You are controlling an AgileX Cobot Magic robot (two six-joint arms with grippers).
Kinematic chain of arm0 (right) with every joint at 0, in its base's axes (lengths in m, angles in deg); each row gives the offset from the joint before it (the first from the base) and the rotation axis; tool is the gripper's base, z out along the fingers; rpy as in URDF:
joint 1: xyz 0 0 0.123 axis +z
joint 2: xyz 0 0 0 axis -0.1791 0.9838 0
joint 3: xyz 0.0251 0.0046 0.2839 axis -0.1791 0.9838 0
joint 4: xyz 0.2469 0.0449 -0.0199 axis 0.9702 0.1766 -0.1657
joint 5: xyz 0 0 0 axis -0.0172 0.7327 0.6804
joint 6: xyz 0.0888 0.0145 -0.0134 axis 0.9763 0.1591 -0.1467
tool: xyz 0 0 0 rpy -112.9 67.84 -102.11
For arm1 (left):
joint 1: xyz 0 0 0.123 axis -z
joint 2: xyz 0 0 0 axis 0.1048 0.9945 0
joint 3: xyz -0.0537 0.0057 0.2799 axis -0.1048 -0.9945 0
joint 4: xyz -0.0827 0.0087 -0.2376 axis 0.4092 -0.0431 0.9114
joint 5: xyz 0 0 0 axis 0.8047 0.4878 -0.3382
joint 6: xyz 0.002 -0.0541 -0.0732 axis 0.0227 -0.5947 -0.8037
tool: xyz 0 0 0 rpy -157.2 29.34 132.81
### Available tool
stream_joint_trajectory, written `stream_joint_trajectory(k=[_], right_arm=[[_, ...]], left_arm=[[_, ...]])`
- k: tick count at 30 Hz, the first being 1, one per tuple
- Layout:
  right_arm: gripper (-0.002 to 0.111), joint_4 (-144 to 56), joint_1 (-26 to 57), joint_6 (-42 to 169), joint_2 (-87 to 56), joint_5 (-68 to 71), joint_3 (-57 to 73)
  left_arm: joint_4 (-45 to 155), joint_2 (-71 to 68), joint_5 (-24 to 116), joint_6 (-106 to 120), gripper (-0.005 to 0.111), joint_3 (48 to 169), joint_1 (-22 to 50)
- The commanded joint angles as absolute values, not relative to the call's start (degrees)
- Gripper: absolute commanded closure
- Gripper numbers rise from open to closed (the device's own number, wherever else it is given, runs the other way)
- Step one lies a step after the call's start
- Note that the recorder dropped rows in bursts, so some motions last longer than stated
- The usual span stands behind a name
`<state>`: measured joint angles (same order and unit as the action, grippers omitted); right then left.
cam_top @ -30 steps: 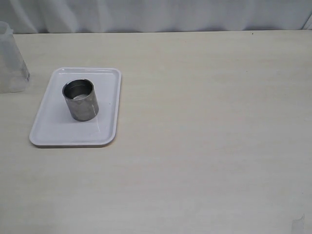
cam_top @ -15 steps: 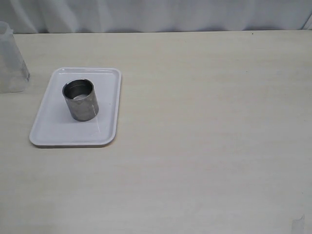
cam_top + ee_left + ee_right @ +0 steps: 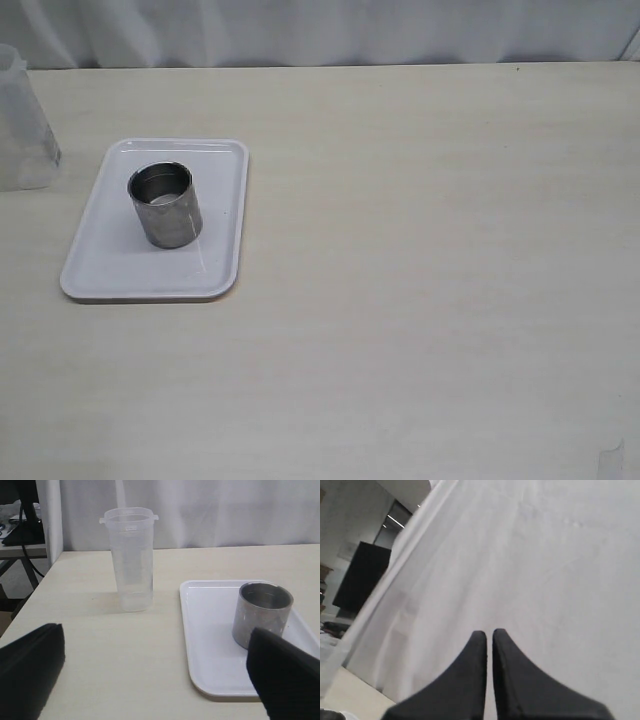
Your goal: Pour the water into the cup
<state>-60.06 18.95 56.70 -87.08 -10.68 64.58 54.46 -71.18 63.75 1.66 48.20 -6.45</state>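
Note:
The steel cup [image 3: 166,205] stands upright on a white tray [image 3: 110,265] at the left of the table. It also shows in the left wrist view [image 3: 261,614]. A tall translucent plastic container [image 3: 131,560] stands beside the tray, at the exterior view's left edge [image 3: 22,125]. A thin layer of clear water [image 3: 134,598] shows faintly at its bottom. My left gripper [image 3: 155,672] is open and empty, well above the table short of the container and tray. My right gripper [image 3: 489,635] is shut and empty, raised and facing a white curtain. Neither gripper shows in the exterior view.
A white curtain [image 3: 320,30] hangs behind the table's far edge. A desk with dark equipment and cables [image 3: 20,515] stands beyond the table's end in the left wrist view. The pale wooden tabletop [image 3: 430,250] stretches to the right of the tray.

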Motion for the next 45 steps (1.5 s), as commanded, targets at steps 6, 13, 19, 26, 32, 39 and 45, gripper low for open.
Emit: stream_joint_trajectory(k=[6,13,19,26,32,39,45], right_arm=[[0.104,-57.83,3.04,61.50,-87.35,-17.51,72.81],[0.104,-57.17,-1.52,64.02,-87.35,-14.44,72.81],[0.104,-48.35,-4.67,64.02,-87.35,-10.61,72.81],[0.104,-49.03,-6.05,64.02,-87.35,-1.99,72.81],[0.104,-49.03,-6.50,64.02,-87.35,6.26,72.81],[0.104,-50.11,-6.50,64.02,-87.35,12.86,72.81],[0.104,-50.11,-6.50,64.02,-87.35,17.59,72.81]], left_arm=[[54.52,-71.30,63.22,1.60,0.015,48.00,-5.98],[54.52,-71.30,63.22,1.60,0.015,48.00,-5.98],[54.52,-71.30,63.22,1.60,0.015,48.00,-5.98],[54.52,-71.30,63.22,1.60,0.015,48.00,-5.98],[54.52,-71.30,63.22,1.60,0.015,48.00,-5.98],[54.52,-71.30,63.22,1.60,0.015,48.00,-5.98],[54.52,-71.30,63.22,1.60,0.015,48.00,-5.98]])
